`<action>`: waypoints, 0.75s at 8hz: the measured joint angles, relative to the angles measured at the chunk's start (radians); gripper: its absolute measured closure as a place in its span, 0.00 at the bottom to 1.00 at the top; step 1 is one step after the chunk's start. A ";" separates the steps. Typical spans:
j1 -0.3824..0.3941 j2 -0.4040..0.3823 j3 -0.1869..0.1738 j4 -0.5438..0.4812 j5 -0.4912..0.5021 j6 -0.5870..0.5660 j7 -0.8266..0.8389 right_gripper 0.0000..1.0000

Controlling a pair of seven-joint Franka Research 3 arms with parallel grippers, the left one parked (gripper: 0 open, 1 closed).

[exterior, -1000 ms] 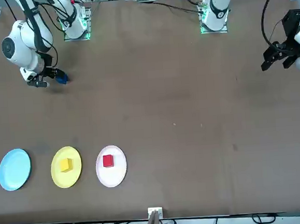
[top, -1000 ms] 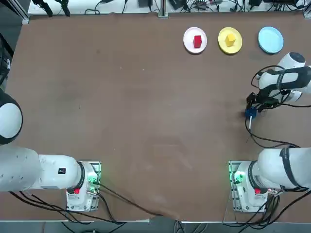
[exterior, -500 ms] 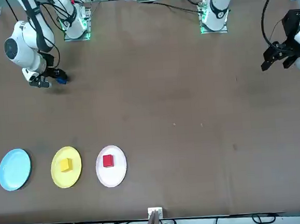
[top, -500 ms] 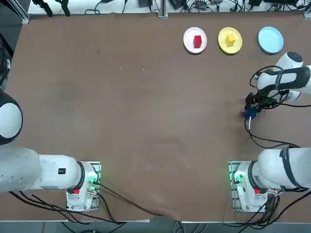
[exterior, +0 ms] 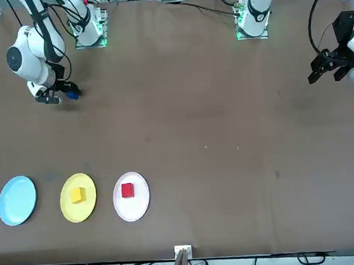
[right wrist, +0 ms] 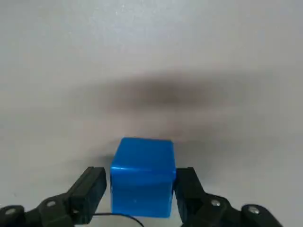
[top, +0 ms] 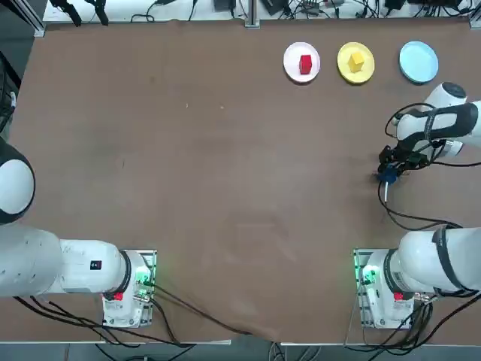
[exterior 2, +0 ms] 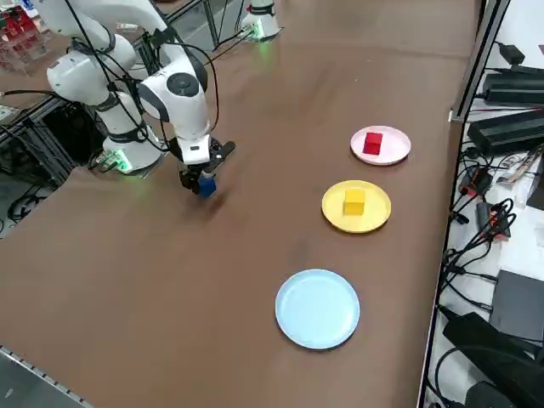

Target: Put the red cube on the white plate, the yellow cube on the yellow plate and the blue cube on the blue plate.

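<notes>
The blue cube (right wrist: 142, 175) sits on the table between the two fingers of my right gripper (right wrist: 140, 182). The fingers (right wrist: 90, 189) flank it closely, with a thin gap still showing on one side. From above, the right gripper (top: 388, 172) is low over the blue cube (top: 387, 175) at the table's right, well short of the plates. The red cube (top: 305, 64) lies on the white plate (top: 290, 69). The yellow cube (top: 357, 59) lies on the yellow plate (top: 344, 68). The blue plate (top: 418, 62) holds nothing.
The three plates stand in a row along the far edge at the right, the blue plate (exterior 2: 317, 308) nearest the table's right side. Cables (top: 406, 214) trail on the table between the gripper and the right arm's base (top: 376, 282).
The right gripper's fingers have drawn in around the blue cube. The arm has shifted slightly; the cube stays in place on the table.
</notes>
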 joint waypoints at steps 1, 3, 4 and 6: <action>0.000 0.008 0.000 -0.005 0.000 0.015 -0.001 0.13; -0.001 0.011 -0.001 -0.011 0.000 0.028 -0.001 0.30; -0.001 0.006 -0.001 -0.009 0.000 0.033 -0.001 0.30; 0.000 -0.039 0.000 0.046 0.000 -0.005 -0.003 0.30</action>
